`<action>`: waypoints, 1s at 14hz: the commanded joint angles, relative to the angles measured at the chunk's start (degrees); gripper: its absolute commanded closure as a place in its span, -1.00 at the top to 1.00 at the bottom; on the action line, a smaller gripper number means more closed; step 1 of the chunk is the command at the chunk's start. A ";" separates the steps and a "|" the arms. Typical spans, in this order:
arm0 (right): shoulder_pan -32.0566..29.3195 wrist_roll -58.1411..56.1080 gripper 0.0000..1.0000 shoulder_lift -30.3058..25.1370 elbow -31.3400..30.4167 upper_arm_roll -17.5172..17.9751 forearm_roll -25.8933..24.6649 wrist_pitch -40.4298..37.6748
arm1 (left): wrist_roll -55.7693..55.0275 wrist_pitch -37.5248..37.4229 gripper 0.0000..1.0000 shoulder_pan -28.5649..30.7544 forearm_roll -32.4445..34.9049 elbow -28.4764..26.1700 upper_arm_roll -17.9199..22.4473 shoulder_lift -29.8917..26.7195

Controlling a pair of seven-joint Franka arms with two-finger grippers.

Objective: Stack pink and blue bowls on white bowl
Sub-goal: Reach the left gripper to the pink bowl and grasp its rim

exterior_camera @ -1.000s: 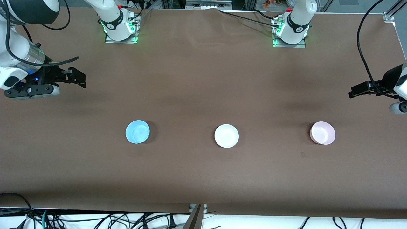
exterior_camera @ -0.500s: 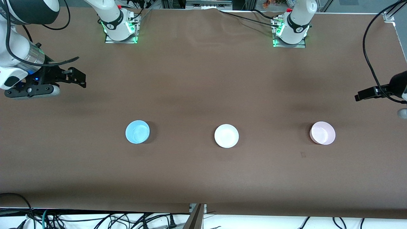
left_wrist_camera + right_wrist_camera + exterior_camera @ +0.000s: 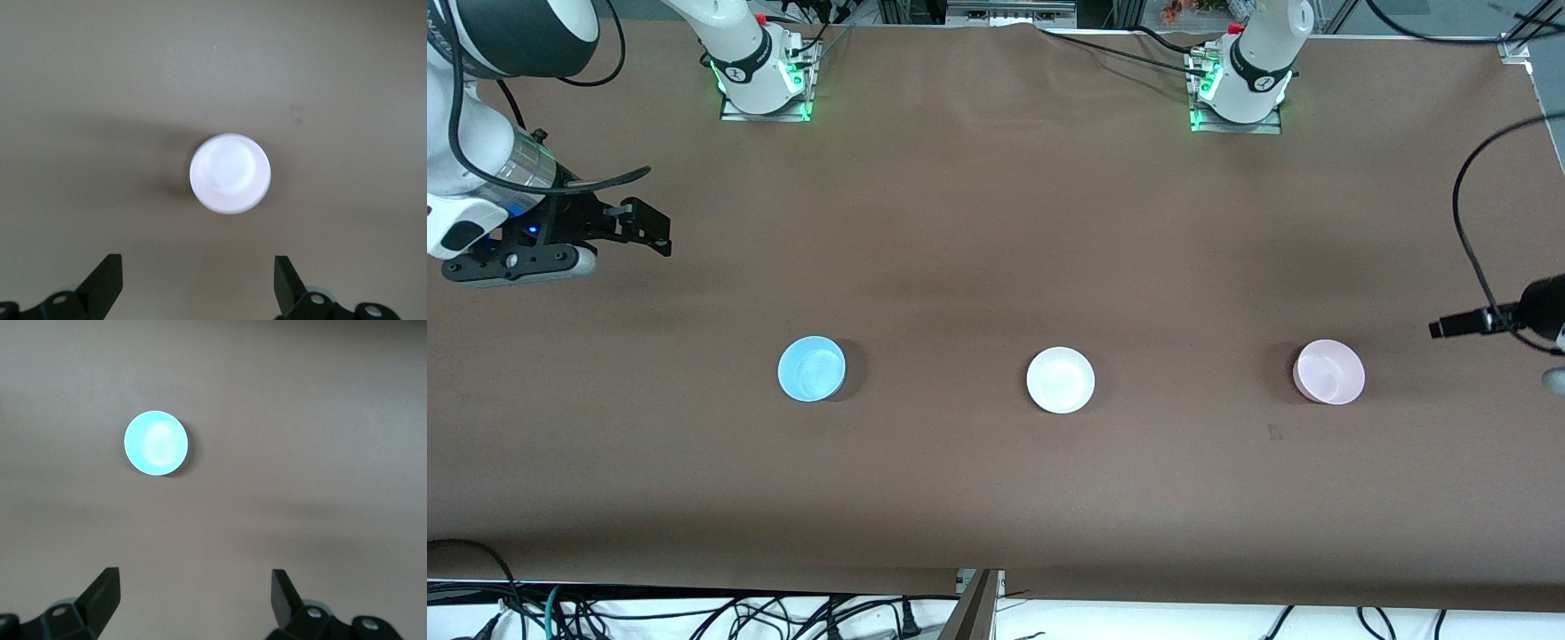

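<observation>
Three small glossy bowls stand in a row across the brown table (image 3: 996, 498), each upright, well apart from the others and about equally near the front camera. The white bowl (image 3: 1060, 380) is in the middle of the row. The blue bowl (image 3: 811, 368) stands toward the right arm's end of the table, and the pink bowl (image 3: 1328, 372) toward the left arm's end. None of them rests on another, so nothing is stacked on the white bowl. The right gripper (image 3: 654, 233) hangs in the air over bare table at the right arm's end, clear of the blue bowl and holding nothing; in the right wrist view its two black fingers (image 3: 100, 597) stand wide apart with only tabletop between them, and the blue bowl lies out ahead of them, well apart from the tips. The left gripper (image 3: 1449, 326) hangs over bare table toward the left arm's end, beside the pink bowl but not touching it; only its dark tip shows in the front view. In the left wrist view its fingers (image 3: 107, 283) are spread wide and empty, and the pink bowl sits ahead of them, roughly centred between the two tips and clear of both. Black cables (image 3: 1472, 222) loop from the left arm above the table, and more lie tangled along the table edge nearest the front camera.
</observation>
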 commanded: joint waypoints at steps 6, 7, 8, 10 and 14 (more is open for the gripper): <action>0.28 0.82 1.00 1.02 1.13 0.14 0.58 -0.80 | 9.25 18.20 1.00 -0.09 -9.32 -6.80 0.79 10.22; 0.28 0.82 1.00 1.02 1.13 0.15 0.58 -0.80 | 11.26 22.15 1.00 0.17 -9.41 -9.35 0.79 10.30; 0.28 0.82 1.00 1.02 1.13 0.15 0.58 -0.80 | 13.37 25.93 1.00 0.35 -9.84 -11.99 0.79 10.48; 0.19 0.47 1.00 1.63 1.48 0.06 0.58 -0.45 | 18.11 28.52 1.00 0.61 -13.17 -14.82 0.79 10.48; -0.16 -0.15 1.00 2.69 1.92 0.06 0.76 0.08 | 20.42 28.34 0.93 0.52 -14.59 -17.02 1.84 10.30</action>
